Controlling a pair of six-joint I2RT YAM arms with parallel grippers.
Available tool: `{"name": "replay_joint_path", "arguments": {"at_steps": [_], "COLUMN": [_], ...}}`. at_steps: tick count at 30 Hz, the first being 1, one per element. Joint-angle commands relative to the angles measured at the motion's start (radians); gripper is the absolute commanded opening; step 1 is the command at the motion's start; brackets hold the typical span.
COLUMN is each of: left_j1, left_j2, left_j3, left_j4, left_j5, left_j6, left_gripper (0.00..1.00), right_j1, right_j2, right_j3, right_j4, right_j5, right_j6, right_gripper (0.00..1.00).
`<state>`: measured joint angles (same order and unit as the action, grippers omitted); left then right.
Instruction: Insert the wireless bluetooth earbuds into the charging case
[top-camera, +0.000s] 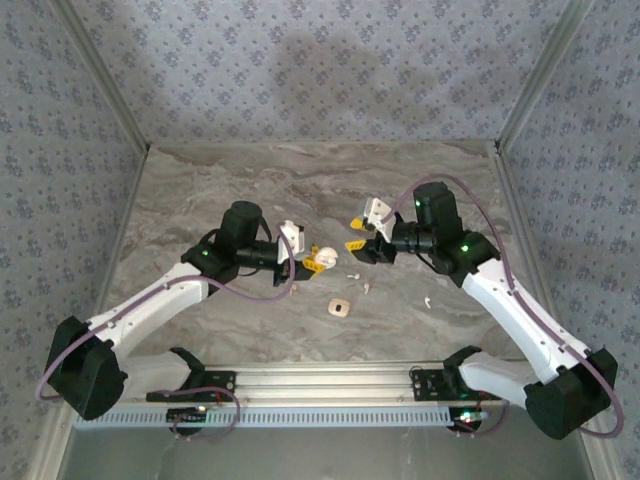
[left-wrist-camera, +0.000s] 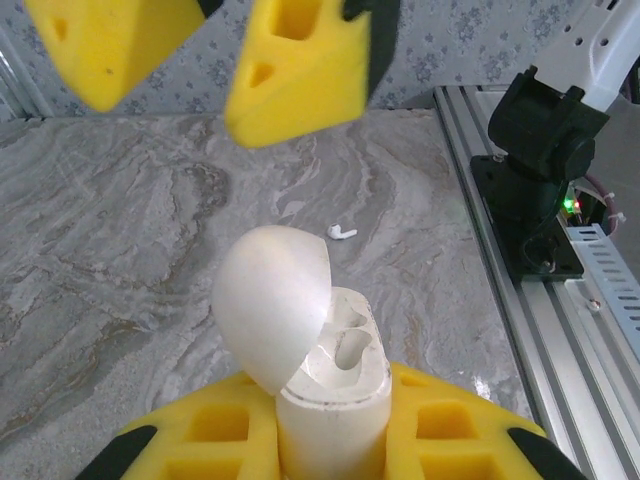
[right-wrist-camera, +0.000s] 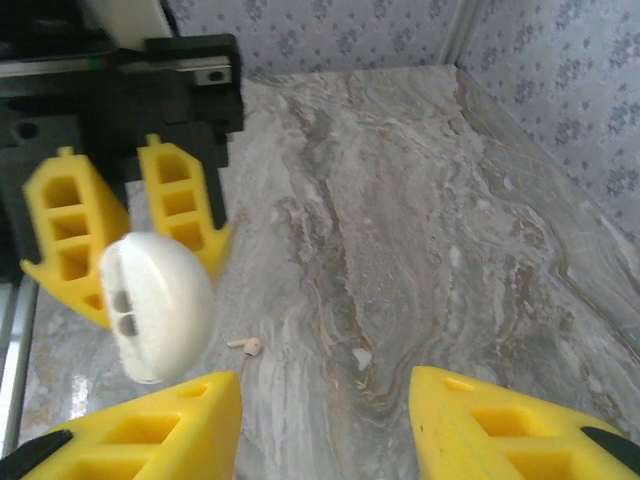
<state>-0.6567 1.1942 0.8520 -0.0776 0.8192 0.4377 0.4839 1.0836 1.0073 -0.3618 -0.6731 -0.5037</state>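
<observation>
Top view, bottom edge: a metal rail (top-camera: 320, 382) carries both arm bases. Above it, at mid-frame, a rounded tan square (top-camera: 340, 308) lies flat on the bench (top-camera: 200, 200). Just above the square lie the earbuds (top-camera: 352, 274), tiny pale specks loose on the bench. Two sit close together and a third earbud (top-camera: 427, 300) lies off to the right.

Higher still, left of centre, the left gripper (top-camera: 308, 262) pinches the case (top-camera: 322, 260). The right gripper (top-camera: 362, 248) faces it from the right, close by; contact cannot be judged from here.

The left wrist view adds detail the top view lacks. The case stands upright at bottom centre between hollow-celled yellow fingers (left-wrist-camera: 450, 430). Its domed lid (left-wrist-camera: 270, 305) is swung open to the left, and two moulded wells show in the body. One earbud lies on the bench beyond it, mid-frame.

The right wrist view settles the right gripper: its fingers are spread wide at the bottom corners, with bare bench between them. The case shows at left, smooth, glossy white and egg-shaped. One earbud lies to its lower right.

The bench is grey with marble-like veining. The walls (top-camera: 300, 60) are blue-grey with a small repeating floral print.
</observation>
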Motion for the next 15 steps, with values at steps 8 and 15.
{"name": "replay_joint_path", "arguments": {"at_steps": [8,15], "left_j1": [-0.003,-0.004], "left_j2": [-0.018,-0.017], "left_j3": [-0.028,-0.035], "left_j4": [0.055,0.079], "left_j5": [0.033,0.023], "left_j6": [-0.023,-0.036], "left_gripper": [0.16,0.16], "right_j1": [0.014,0.039], "right_j2": [0.01,0.048], "right_j3": [-0.034,-0.02], "right_j4": [0.067,0.087], "right_j5": [-0.134,-0.141], "right_j6": [0.068,0.092], "right_gripper": [0.51,0.51]}}
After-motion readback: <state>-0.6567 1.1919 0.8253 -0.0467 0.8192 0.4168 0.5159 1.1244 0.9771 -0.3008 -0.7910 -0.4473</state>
